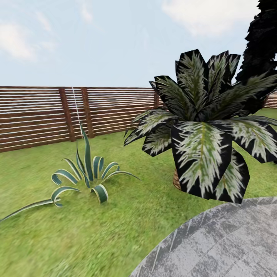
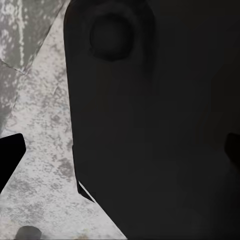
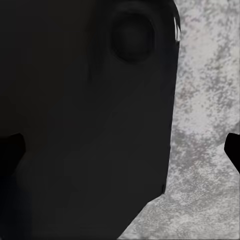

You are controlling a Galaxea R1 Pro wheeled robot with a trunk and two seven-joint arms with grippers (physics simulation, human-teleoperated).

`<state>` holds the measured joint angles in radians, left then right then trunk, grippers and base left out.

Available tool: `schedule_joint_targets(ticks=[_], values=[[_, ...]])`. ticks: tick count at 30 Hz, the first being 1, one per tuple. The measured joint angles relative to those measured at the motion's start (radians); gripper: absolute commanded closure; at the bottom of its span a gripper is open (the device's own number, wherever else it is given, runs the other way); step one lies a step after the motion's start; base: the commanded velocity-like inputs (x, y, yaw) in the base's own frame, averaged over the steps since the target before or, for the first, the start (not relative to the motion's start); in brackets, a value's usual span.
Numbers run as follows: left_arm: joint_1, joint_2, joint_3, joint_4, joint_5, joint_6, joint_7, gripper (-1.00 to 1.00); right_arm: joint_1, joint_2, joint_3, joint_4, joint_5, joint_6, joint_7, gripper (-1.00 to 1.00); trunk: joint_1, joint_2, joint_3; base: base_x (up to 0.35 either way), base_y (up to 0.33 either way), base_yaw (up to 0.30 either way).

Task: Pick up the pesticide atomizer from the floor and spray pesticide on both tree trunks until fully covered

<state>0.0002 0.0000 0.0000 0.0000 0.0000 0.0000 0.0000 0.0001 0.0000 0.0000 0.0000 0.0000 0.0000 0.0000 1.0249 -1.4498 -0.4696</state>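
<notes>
left wrist view is showing black fingertips [image 2: 11, 155] sitting wide apart at the frame edges, pinching nothing; right wrist fingertips [image 3: 10, 150] are spread the same way. both arms are hanging tucked against a dark body panel [image 2: 160, 125] above grey paving [image 2: 40, 115], probably stowed for driving. head view is taking in lawn [image 1: 96, 231], slat fence [image 1: 38, 115], a striped-leaf plant [image 1: 204, 138] and a spiky plant [image 1: 86, 175]; no atomizer is in sight here, so i'm guessing it's lying elsewhere.

I see a brown slatted wooden fence [image 1: 38, 115], green grass [image 1: 77, 238], a dark, white-striped leafy plant [image 1: 202, 142], and grey speckled stone paving [image 1: 223, 246].
</notes>
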Motion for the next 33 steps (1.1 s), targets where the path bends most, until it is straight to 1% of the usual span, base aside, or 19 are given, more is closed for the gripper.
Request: schedule_joint_targets(ticks=[1,4,6,14,19,23,31,33], values=[[0.002,-0.004,-0.001,0.006,0.001,0.0,-0.005,-1.0,0.001,0.006,-0.003,-0.005,-0.003,-0.005,-0.005,-1.0,0.0,0.0,0.0,0.0,0.0,0.0],[0.002,-0.001,0.0,0.005,0.002,0.0,0.0,-1.0,0.001,0.022,0.0,-0.022,0.001,-0.02,-0.005,-1.0,0.0,0.0,0.0,0.0,0.0,0.0],[0.003,0.002,0.001,0.003,0.002,-0.001,0.003,-1.0,0.001,0.034,0.002,-0.027,0.003,-0.01,-0.004,-1.0,0.0,0.0,0.0,0.0,0.0,0.0],[0.002,0.009,0.002,-0.007,0.006,0.0,0.006,-1.0,0.001,0.032,0.002,-0.03,0.004,0.002,-0.004,-1.0,0.0,0.0,0.0,0.0,0.0,0.0],[-0.002,0.011,0.001,-0.017,0.007,-0.011,0.005,-1.0,0.001,0.029,0.001,-0.053,0.004,-0.013,-0.004,-1.0,0.0,0.0,0.0,0.0,0.0,0.0],[-0.007,0.024,0.001,-0.024,0.008,-0.032,0.006,-1.0,0.001,0.022,-0.001,-0.075,0.004,-0.035,-0.005,-1.0,0.0,0.0,0.0,0.0,0.0,0.0],[-0.053,0.062,0.008,-0.07,0.008,-0.076,0.008,-1.0,0.0,-0.023,-0.005,-0.121,0.001,-0.08,-0.006,-1.0,0.0,0.0,0.001,0.0,0.0,0.0],[-0.064,0.064,0.017,-0.081,0.008,-0.087,0.009,-1.0,-0.004,-0.034,-0.006,-0.133,0.001,-0.09,-0.006,-1.0,0.0,0.0,0.001,0.0,0.0,0.0]])
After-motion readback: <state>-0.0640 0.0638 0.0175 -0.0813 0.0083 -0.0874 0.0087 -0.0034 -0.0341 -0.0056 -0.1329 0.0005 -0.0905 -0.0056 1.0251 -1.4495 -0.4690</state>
